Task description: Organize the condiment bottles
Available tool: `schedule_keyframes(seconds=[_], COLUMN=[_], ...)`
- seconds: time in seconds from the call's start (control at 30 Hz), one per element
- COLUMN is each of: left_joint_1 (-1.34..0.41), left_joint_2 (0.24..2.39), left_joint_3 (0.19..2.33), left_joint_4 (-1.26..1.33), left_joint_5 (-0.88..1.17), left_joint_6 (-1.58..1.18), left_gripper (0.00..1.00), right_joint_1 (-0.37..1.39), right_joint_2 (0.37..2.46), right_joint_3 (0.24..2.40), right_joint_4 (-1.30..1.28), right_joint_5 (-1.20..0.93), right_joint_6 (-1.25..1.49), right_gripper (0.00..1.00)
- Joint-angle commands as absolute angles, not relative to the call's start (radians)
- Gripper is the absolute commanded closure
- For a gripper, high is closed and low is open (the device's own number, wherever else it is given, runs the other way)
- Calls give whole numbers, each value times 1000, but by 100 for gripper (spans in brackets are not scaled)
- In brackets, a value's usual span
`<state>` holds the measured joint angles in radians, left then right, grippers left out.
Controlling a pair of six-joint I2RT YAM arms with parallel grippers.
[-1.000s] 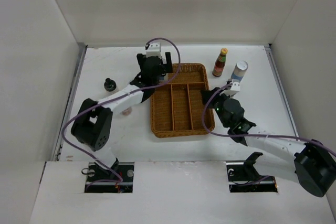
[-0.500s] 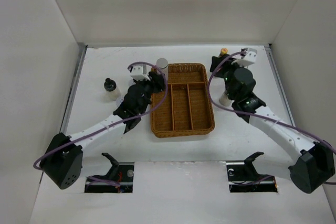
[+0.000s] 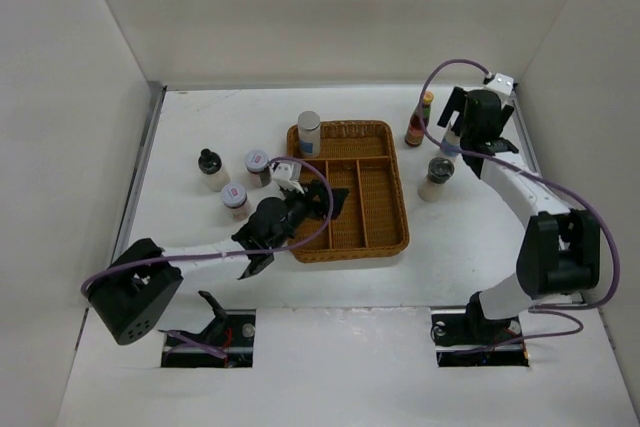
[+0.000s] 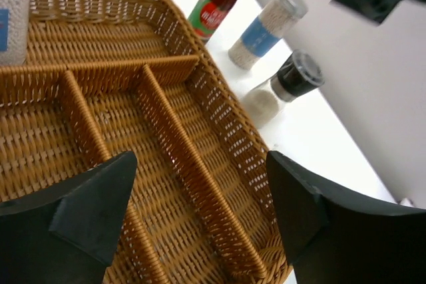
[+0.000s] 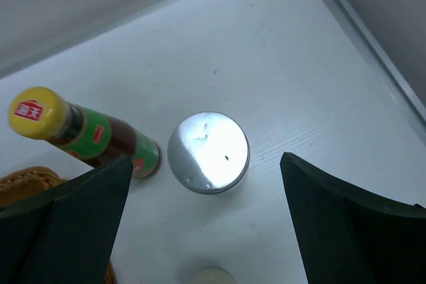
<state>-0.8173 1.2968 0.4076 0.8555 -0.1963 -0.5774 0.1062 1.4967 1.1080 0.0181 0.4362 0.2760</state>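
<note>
**One shaker in the basket, six bottles on the table**

From above, the wicker basket [image 3: 345,253] is seen mid-table, and the first silver-topped shaker [image 3: 309,133] is stood upright in its far-left compartment. The left gripper [image 3: 332,199] is held over the long compartments. Left of the basket, the black-capped shaker [image 3: 210,169], the far brown jar [image 3: 257,166] and the near brown jar [image 3: 235,199] are stood on the table. To its right are found the red sauce bottle [image 3: 420,119] and the grey-capped shaker [image 3: 436,178]. The second silver-topped shaker [image 3: 450,147] is partly hidden under the right gripper [image 3: 458,125].

In the left wrist view, the left jaws are spread apart with nothing between them, only weave below.

In the right wrist view, the right jaws are spread wide. The second shaker's top is seen below and between them, touched by neither. A pale shape cut off by the bottom edge may be the grey-capped shaker.
</note>
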Motion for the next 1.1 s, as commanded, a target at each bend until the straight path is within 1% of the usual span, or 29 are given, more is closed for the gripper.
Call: schedule_keyframes(seconds=[0.0, 0.2, 0.27, 0.3, 0.37, 0.4, 0.47, 0.5, 0.57, 0.7, 0.77, 0.9, 1.07], left_joint_1=[-801, -794, -788, -786, -788, -788, -785, -779, -775, -757, -749, -739, -728], left_joint_2=[1301, 1313, 1319, 1321, 1322, 1324, 1325, 1322, 1310, 1311, 1316, 1305, 1287], left_joint_3=[384, 364, 365, 364, 361, 359, 359, 356, 347, 333, 319, 311, 291], left_joint_4=[1020, 1045, 1045, 1046, 1052, 1055, 1058, 1058, 1060, 1091, 1112, 1118, 1126], left_joint_5=[-137, -138, -133, -133, -133, -133, -137, -138, -143, -156, -161, -161, -161], left_joint_6=[-595, -595, -598, -600, -600, -600, -600, -600, -601, -600, -601, -600, -607], left_gripper=[20, 17, 17, 17, 17, 17, 17, 17, 16, 16, 17, 16, 17], right_joint_1=[82, 67, 65, 65, 67, 70, 71, 71, 71, 114, 160, 298, 445], right_joint_2=[1543, 1669, 1683, 1692, 1715, 1720, 1691, 1669, 1590, 1398, 1326, 1249, 1347], right_joint_3=[1178, 1230, 1223, 1226, 1242, 1247, 1230, 1220, 1184, 1149, 1157, 1172, 1270], right_joint_4=[-37, -26, 32, 52, 66, 66, 78, 92, 136, 213, 259, 362, 272], right_joint_5=[357, 336, 342, 341, 347, 348, 362, 383, 464, 659, 693, 667, 508], right_joint_6=[262, 273, 285, 288, 285, 282, 294, 302, 296, 203, 140, 48, 110], right_gripper=[0, 0, 1, 4, 18, 25, 43, 46, 48, 48, 49, 48, 48])
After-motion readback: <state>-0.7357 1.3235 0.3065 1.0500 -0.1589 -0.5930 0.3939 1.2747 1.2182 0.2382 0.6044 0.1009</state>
